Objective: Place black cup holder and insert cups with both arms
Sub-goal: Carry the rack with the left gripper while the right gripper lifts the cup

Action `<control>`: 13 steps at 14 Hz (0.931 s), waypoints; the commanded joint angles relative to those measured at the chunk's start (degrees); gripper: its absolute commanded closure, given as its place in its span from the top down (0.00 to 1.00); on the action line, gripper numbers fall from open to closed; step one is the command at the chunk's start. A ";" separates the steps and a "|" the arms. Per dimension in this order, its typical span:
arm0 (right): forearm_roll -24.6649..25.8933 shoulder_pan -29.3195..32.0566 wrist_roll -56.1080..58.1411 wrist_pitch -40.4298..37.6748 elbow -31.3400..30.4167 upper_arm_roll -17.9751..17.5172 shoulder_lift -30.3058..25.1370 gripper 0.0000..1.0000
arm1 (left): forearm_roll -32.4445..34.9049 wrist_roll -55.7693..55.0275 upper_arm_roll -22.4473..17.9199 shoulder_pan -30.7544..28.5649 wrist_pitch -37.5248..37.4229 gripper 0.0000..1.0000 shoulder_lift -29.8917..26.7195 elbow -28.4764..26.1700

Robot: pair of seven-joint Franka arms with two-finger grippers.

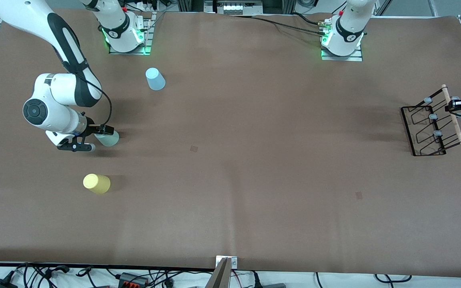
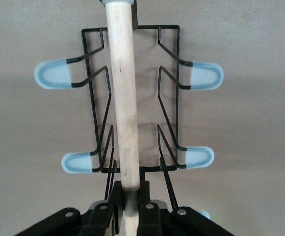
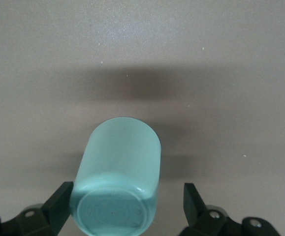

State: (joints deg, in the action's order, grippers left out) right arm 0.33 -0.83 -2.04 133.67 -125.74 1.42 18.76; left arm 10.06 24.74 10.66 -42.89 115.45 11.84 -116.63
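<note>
The black cup holder (image 1: 424, 130) stands at the left arm's end of the table, its wooden rod handle (image 2: 123, 98) on top and grey-tipped prongs (image 2: 57, 74) to both sides. My left gripper (image 1: 452, 105) (image 2: 131, 194) is shut on that handle near one end. At the right arm's end, the mint green cup (image 1: 109, 139) (image 3: 120, 167) stands base up on the table. My right gripper (image 1: 96, 138) (image 3: 126, 199) is open around it; one finger (image 3: 59, 202) touches the cup and the other (image 3: 192, 196) stands apart from it.
A light blue cup (image 1: 155, 79) stands base up near the right arm's base. A yellow cup (image 1: 96, 183) sits nearer the front camera than the mint cup. The brown table cover (image 1: 254, 160) stretches between the cups and the holder.
</note>
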 commanded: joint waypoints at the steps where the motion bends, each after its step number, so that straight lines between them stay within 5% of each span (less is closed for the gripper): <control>1: 0.28 0.13 -0.51 1.24 -0.64 -0.37 -0.04 0.95 | 1.45 0.22 1.64 0.00 -2.58 0.01 -0.15 1.57; 5: 0.02 0.13 -0.51 1.59 -0.47 -0.63 0.49 0.85 | 0.66 -1.79 9.44 0.00 -12.87 0.01 -0.24 7.46; 10: 0.02 0.22 0.54 0.80 1.72 -0.72 0.41 0.33 | -5.12 -11.95 22.53 0.35 -21.03 0.01 0.11 14.13; 13: 0.02 0.22 0.72 -5.85 6.80 -0.80 -0.12 0.31 | -6.36 -24.88 33.25 4.03 -23.26 0.01 0.20 16.26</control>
State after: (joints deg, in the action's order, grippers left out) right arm 0.33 -0.88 -1.96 132.83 -122.93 1.02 19.10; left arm 4.44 6.44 38.17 -41.07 94.90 11.81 -102.94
